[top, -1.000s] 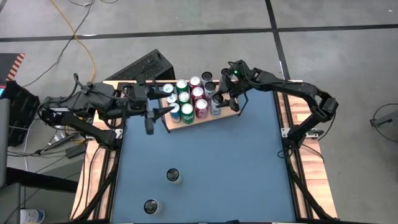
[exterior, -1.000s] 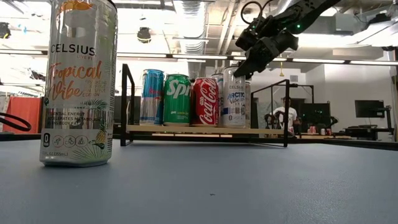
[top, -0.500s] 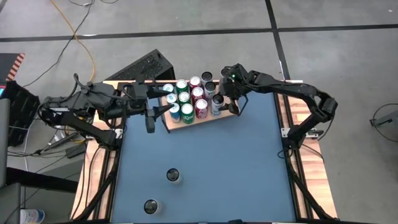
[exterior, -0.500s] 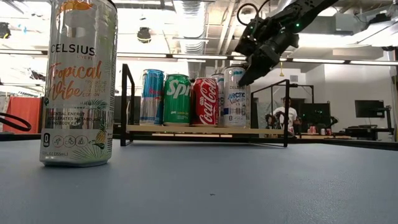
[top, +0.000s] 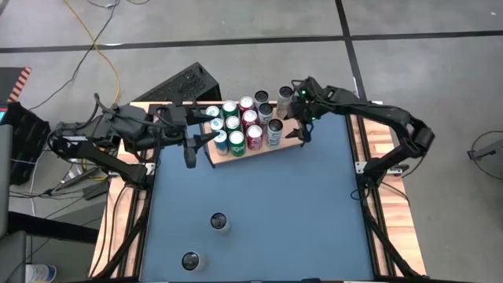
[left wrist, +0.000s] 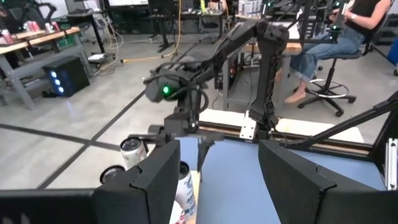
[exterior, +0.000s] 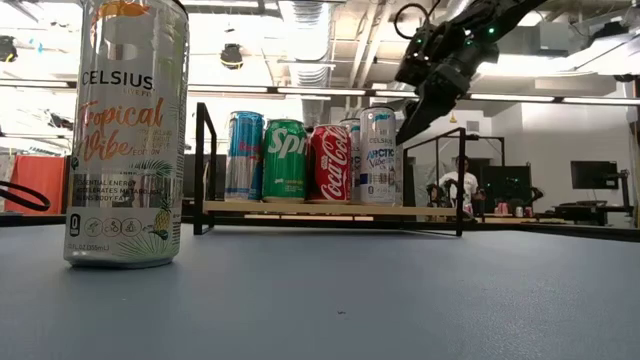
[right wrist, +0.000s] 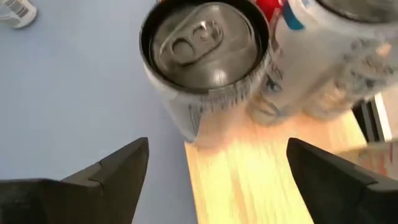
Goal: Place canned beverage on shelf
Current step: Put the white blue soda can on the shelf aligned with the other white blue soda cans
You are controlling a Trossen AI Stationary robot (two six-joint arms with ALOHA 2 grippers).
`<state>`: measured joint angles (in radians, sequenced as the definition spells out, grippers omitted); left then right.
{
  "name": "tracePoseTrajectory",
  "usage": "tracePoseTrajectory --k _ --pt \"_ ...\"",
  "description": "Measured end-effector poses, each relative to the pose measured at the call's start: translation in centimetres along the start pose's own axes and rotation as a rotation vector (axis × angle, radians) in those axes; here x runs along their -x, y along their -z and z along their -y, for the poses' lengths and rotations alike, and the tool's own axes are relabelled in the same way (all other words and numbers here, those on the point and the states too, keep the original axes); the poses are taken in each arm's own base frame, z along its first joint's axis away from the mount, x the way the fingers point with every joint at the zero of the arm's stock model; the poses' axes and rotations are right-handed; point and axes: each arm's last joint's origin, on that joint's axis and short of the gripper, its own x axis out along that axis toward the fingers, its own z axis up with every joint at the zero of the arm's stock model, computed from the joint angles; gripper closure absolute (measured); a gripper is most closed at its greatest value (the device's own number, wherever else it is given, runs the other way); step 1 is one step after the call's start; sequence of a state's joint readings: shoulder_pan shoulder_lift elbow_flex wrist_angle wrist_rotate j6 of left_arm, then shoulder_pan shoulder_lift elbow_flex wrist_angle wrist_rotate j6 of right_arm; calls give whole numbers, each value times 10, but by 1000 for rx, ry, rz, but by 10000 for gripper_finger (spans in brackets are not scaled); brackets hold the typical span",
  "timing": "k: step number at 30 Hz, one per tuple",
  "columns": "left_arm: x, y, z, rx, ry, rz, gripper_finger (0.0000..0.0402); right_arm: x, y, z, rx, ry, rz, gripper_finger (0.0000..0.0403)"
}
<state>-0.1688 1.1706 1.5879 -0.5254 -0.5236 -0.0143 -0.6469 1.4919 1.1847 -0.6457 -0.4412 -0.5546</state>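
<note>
Along the table's left edge: left gripper [top: 198,145], level with the left end of the shelf [exterior: 330,208], fingers spread, nothing between them; arm waiting.

Toward the near edge, on the bare blue table [top: 314,220]: two loose cans, first can [top: 219,222] and second can [top: 190,261], both upright, long axis vertical, tops facing the overhead camera, well apart from the shelf. Still to be shelved, by the look of it.

At the far middle: shelf, a light wooden board in a black wire frame, carrying a block of upright cans [top: 244,122] packed side by side.

At the block's right end: silver can [top: 274,130], upright on the board close to its edge, touching no finger.

Just right of that can: right gripper [top: 292,116], raised above it, fingers spread wide and empty, can top lying directly ahead of the open fingers in the wrist view.

Deciding relation: loose cans sit down-table and left of centre, nearer the left gripper than the right; probably best taken from the side, fingers across the upright body.
</note>
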Motion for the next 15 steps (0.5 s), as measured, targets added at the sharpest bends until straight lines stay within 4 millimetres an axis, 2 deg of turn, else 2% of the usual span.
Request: tracePoseTrajectory --k 2,5,12,15 --pt "0 1 0 7 -5 -14 196 3 1 -1 -11 1 -1 57" --pt "0 3 -1 19 -22 -29 196 -2 5 -7 -5 -13 -12 108" --pt "0 4 -2 24 -67 -38 196 -15 9 -12 -2 4 8 281" --pt "0 4 -3 23 -90 -37 196 -17 10 -10 -12 15 26 344"
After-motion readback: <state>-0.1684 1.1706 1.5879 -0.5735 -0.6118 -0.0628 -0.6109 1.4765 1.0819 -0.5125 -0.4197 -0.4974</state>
